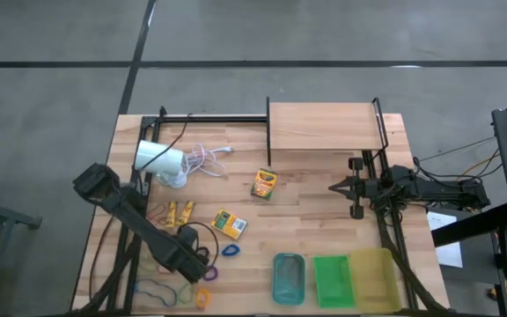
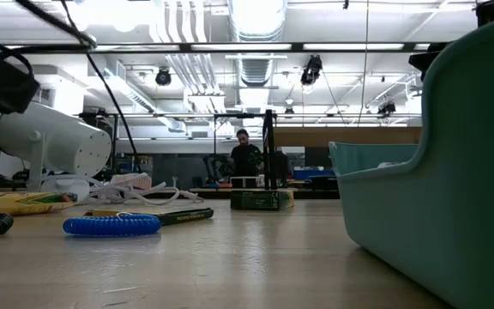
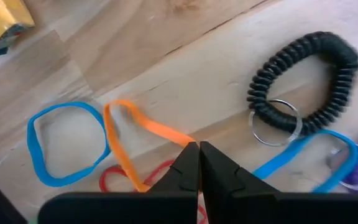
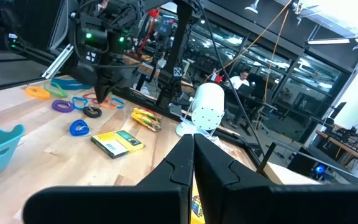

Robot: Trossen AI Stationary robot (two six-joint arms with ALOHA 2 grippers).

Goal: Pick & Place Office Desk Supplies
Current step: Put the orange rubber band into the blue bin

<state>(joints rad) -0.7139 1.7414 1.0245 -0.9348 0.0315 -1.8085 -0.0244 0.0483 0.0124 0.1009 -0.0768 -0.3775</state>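
Note:
My left gripper [image 3: 199,149] points down at the table's near left, shut on a thin orange loop [image 3: 126,121] that lies flat on the wood. Around it lie a blue loop [image 3: 67,143], a red loop [image 3: 120,180], a black coiled loop with a metal ring [image 3: 306,81] and another blue loop [image 3: 309,149]. Two crayon boxes [image 1: 264,183] [image 1: 229,224] and small yellow pieces [image 1: 179,211] lie further in. My right gripper [image 1: 333,187] waits shut at the table's right, above the wood. My left gripper pinches the orange loop at its end nearest the black coil [image 3: 178,138] between its two fingertips. The fingers come from above, pointing down. The rest of the loop lies slack and flat on the table.
A white lamp [image 1: 161,161] with its cord lies at the far left. A wooden shelf [image 1: 324,128] stands at the back. Teal [image 1: 289,277], green [image 1: 331,280] and yellow [image 1: 372,277] trays line the near edge. A blue coil [image 1: 231,251] and a purple loop [image 1: 209,274] lie nearby.

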